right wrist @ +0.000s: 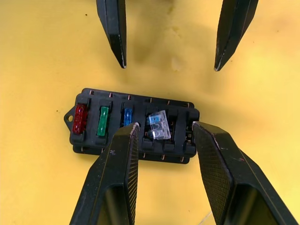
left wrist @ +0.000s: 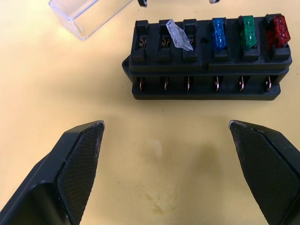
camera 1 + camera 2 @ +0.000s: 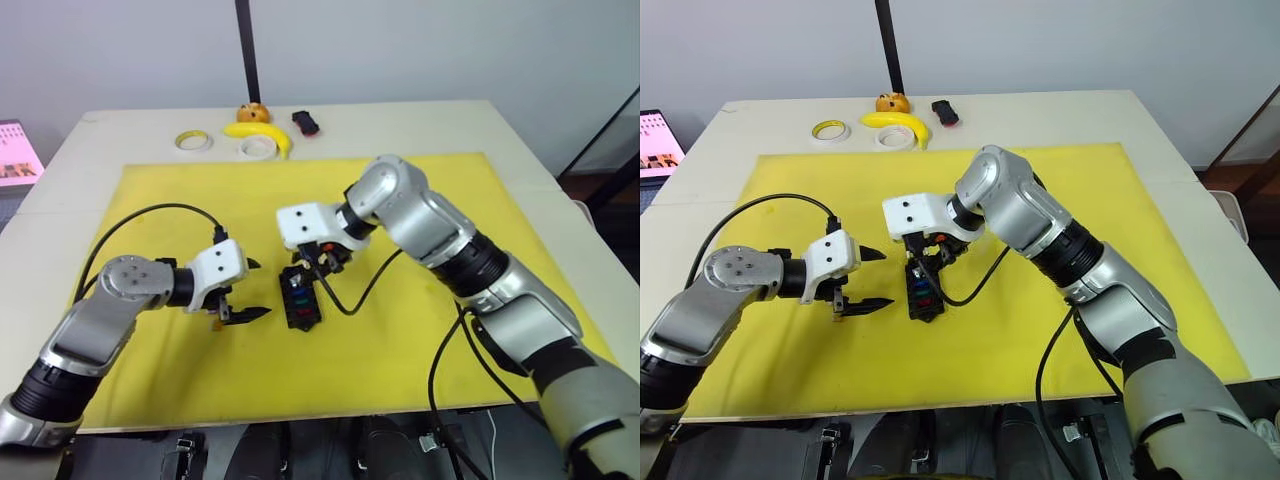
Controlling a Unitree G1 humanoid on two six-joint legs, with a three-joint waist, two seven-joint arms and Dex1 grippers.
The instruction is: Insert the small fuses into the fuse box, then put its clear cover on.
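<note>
The black fuse box (image 3: 301,303) lies on the yellow mat between my two grippers. Red (image 1: 80,118), green (image 1: 102,121) and blue (image 1: 127,117) fuses stand in three neighbouring slots. A pale see-through fuse (image 1: 159,125) lies tilted on top of the following slots, not seated. My right gripper (image 1: 164,125) hovers just over it, open, with a finger on each side and a gap to the fuse. My left gripper (image 2: 166,140) is open and empty, close beside the box's long side. The clear cover (image 2: 86,14) lies on the mat just beyond the box.
At the far edge of the table lie a banana (image 3: 262,133), two tape rolls (image 3: 193,141) (image 3: 257,147), a black-and-red gadget (image 3: 306,123) and an orange object (image 3: 252,112). A lit screen (image 3: 15,150) stands at the left. Black cables hang from both wrists over the mat (image 3: 400,380).
</note>
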